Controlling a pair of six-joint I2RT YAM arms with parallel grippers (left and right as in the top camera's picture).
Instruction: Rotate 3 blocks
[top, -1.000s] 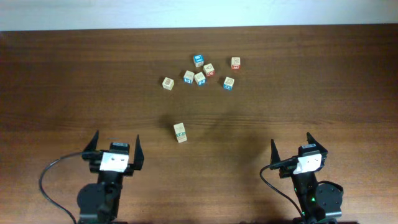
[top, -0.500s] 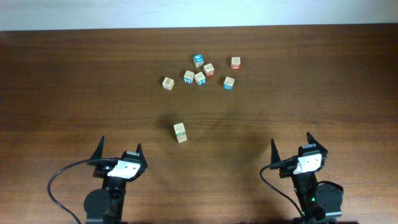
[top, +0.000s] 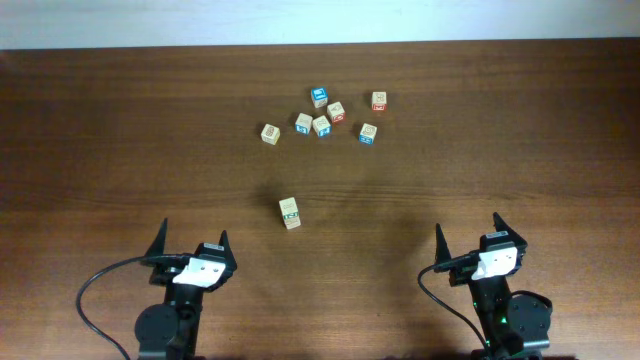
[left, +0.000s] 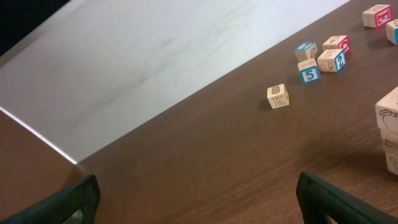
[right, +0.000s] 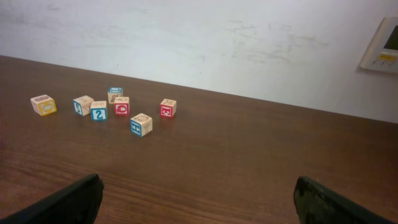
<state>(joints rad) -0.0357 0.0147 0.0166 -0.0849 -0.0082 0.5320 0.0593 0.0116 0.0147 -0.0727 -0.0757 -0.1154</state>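
Left hand (top: 191, 238), right hand (top: 468, 228) open, off blocks (top: 290, 212)

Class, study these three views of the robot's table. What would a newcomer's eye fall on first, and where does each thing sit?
A loose cluster of seven alphabet cubes, printed blue, red or tan, lies at the far middle of the dark wooden table. A small stack of green-printed blocks stands alone, closer to the arms. At the near edge, the left gripper and right gripper are open and empty.
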